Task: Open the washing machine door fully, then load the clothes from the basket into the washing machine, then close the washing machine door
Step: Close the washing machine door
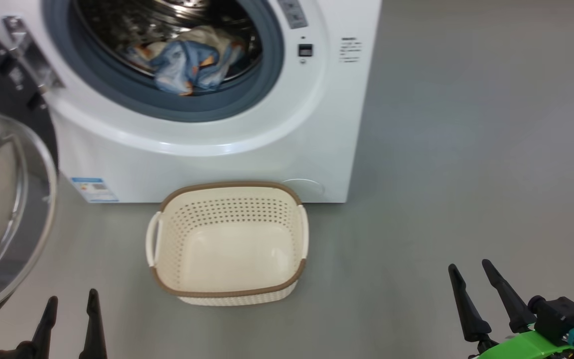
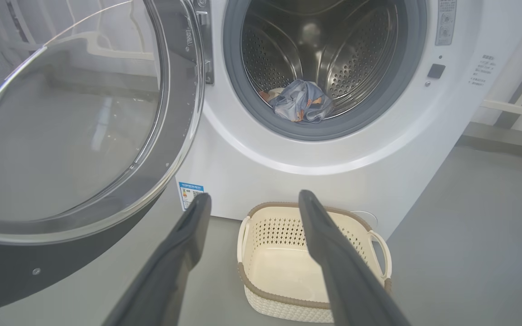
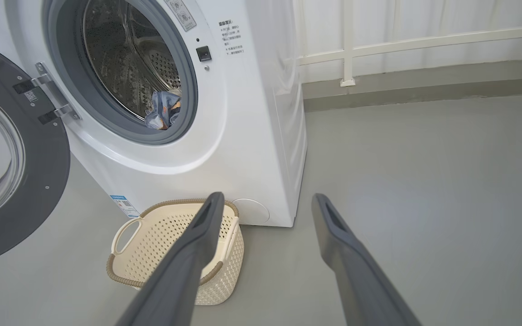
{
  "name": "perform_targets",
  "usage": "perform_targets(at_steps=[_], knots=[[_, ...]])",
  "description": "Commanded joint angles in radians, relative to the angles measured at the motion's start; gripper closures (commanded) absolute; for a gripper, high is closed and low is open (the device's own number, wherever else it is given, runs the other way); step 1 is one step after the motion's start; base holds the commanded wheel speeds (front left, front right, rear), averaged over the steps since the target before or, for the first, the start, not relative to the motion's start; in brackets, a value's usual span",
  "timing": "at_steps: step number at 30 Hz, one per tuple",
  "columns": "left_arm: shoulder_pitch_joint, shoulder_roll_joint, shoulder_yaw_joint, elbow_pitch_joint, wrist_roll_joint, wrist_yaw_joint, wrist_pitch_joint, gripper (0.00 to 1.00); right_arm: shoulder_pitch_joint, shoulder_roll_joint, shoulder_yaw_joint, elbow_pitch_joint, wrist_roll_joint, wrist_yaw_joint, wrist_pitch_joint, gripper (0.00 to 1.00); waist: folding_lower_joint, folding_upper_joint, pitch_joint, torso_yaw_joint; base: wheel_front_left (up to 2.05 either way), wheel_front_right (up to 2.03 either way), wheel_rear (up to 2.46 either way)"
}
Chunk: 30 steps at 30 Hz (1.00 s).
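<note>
My left jaws stand wide apart with nothing between them, their dark fingers [image 1: 95, 324] rising at 7 o'clock in the head view. My right jaws are just as wide and hold nothing, with their fingers [image 1: 466, 309] at 5 o'clock.

The washing machine [image 1: 277, 149] takes up the 12 o'clock side. Its door [image 1: 3, 199] hangs swung wide open at 9 o'clock (hinged on my left, with the clear glass bowl turned my way). The clothes [image 1: 187, 62] are a light blue bundle with orange-brown print and some cream cloth. They lie at the 6 o'clock lip of the steel drum [image 1: 117, 20], just behind the grey gasket [image 1: 207, 107].

The basket [image 1: 227, 293] sits upright on the grey floor [image 1: 466, 149] at 6 o'clock of the machine, near its front, with its cream bottom bare. A blue label sticker [image 1: 92, 189] on the machine shows at 10 o'clock of the basket.
</note>
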<state>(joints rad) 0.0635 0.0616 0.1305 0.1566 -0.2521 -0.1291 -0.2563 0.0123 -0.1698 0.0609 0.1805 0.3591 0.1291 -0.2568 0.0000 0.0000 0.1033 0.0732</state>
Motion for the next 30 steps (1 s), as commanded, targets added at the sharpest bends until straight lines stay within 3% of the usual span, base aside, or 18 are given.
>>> perform_targets(at_steps=[1,17,30], knots=[[-0.022,0.009,0.037,-0.029,-0.003,-0.002,-0.006,0.00,-0.038,-0.017,0.030,-0.020,-0.008,0.002,-0.005,0.00,0.0000,0.0000,-0.003,0.044,0.00,0.00,0.00],[0.010,-0.010,0.073,-0.028,-0.007,-0.002,-0.006,0.00,-0.110,-0.046,0.136,0.009,-0.002,0.002,-0.005,0.00,0.0000,0.0000,-0.017,0.300,0.00,0.00,0.00],[0.021,-0.011,0.087,-0.023,-0.040,-0.002,-0.006,0.00,-0.138,-0.065,0.199,0.028,0.011,0.002,-0.005,0.00,0.0000,0.0000,-0.021,0.417,0.00,0.00,0.00]])
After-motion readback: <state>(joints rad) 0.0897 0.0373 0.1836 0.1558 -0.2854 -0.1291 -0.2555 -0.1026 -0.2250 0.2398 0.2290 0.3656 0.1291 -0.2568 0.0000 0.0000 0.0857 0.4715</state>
